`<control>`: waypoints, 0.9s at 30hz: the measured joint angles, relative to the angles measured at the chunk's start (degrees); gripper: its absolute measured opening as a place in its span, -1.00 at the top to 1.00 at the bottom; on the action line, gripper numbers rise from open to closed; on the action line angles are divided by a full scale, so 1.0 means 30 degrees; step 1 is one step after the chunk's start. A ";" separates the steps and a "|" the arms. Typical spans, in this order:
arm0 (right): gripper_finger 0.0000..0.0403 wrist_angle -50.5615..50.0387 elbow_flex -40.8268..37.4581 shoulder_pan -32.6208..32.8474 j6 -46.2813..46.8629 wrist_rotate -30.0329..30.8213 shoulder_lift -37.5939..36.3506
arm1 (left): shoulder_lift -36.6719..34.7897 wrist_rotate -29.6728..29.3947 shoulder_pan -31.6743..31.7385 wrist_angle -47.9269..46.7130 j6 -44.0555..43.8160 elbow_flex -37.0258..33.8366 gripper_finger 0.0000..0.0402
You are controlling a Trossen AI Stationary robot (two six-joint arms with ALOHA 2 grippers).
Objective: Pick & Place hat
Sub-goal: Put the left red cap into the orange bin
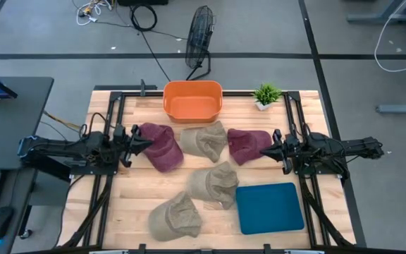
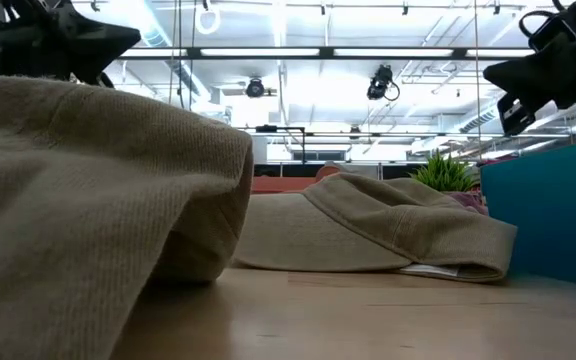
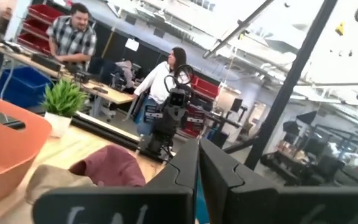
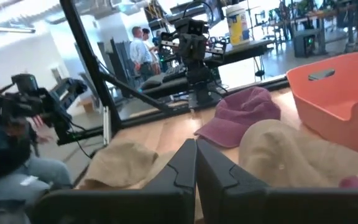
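Two maroon hats lie on the wooden table, one (image 1: pixel 159 146) at the left and one (image 1: pixel 248 144) at the right. Three tan hats lie between and in front of them: one (image 1: pixel 204 140) near the orange bin (image 1: pixel 192 100), one (image 1: pixel 214 185) in the middle, one (image 1: pixel 176 215) near the front edge. My left gripper (image 1: pixel 146 140) is shut and hovers level above the left maroon hat's edge. My right gripper (image 1: pixel 264 151) is shut and hovers level beside the right maroon hat. Both are empty.
A teal pad (image 1: pixel 269 207) lies at the front right. A small potted plant (image 1: pixel 266 95) stands at the back right. A black frame (image 1: pixel 118 106) rims the table. People stand in the room beyond.
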 joint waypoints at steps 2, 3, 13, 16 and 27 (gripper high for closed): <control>0.95 0.0298 0.0000 0.0000 -0.1273 0.0248 0.0000 | 0.0001 -0.0241 0.0000 -0.0139 0.0634 0.0246 0.95; 0.95 0.0613 0.0000 0.0000 -0.2078 0.0516 0.0000 | 0.0046 -0.0265 0.0003 -0.0189 0.1181 0.0601 0.97; 0.95 0.7676 0.0061 -0.0007 -0.1882 0.4895 0.0000 | 0.2166 -0.1661 0.0007 -0.8368 0.2997 0.8746 0.98; 0.95 0.8107 0.0870 -0.0007 -0.1894 0.4211 0.0000 | 0.3507 -0.2395 0.0000 -1.2515 0.1995 1.1655 0.98; 0.93 0.1969 0.8797 0.0000 -0.3000 0.3286 0.4410 | 0.7720 -0.3616 0.0000 -1.9742 0.0432 1.7609 0.75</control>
